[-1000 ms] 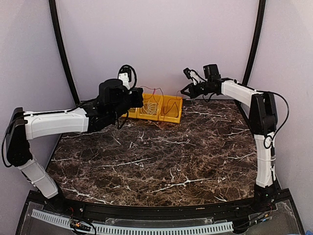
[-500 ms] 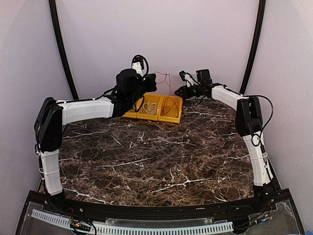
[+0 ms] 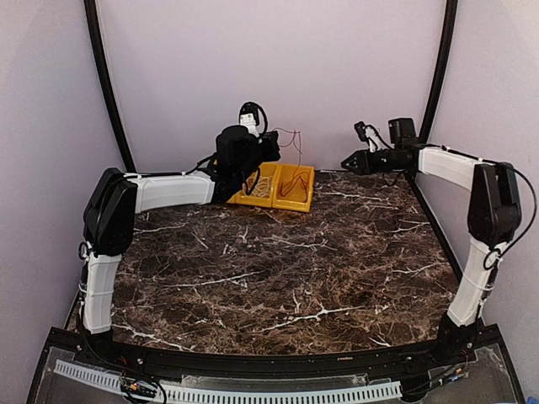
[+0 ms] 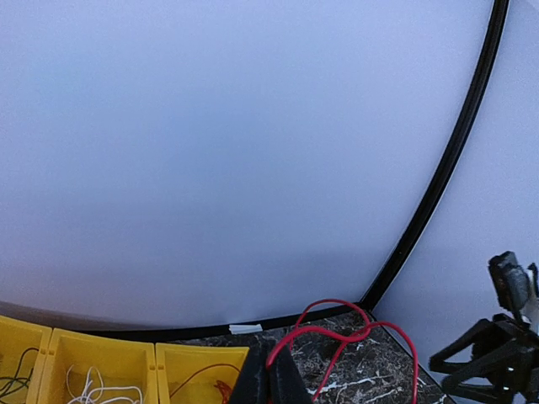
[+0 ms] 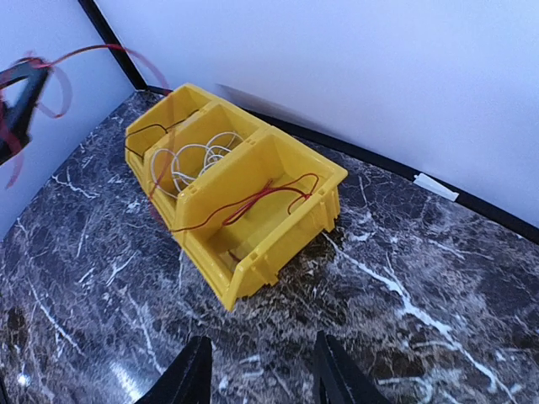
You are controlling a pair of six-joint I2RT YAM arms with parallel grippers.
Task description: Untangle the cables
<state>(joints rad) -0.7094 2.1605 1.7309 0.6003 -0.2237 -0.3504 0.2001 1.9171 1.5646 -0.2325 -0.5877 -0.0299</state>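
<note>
My left gripper (image 3: 271, 151) hangs above the right end of a row of yellow bins (image 3: 305, 200) and is shut on a red cable (image 4: 364, 333). That cable (image 3: 292, 135) loops up and to the right of the jaws. In the right wrist view, a second stretch of red cable (image 5: 253, 202) lies in the nearest bin. A white cable (image 5: 189, 160) is coiled in the middle one and a dark cable (image 5: 139, 141) sits in the far one. My right gripper (image 5: 263, 379) is open and empty, right of the bins and above the marble.
The yellow bins (image 5: 278, 252) stand against the back wall on the dark marble table (image 3: 278, 278). A curved black frame tube (image 4: 438, 185) runs up the wall on the right. A strip of white tape (image 5: 435, 186) lies at the wall's foot.
My left gripper has swung right and toward the back wall, carrying the red cable. My right gripper has opened, let go of the cable and drawn back to the right.
</note>
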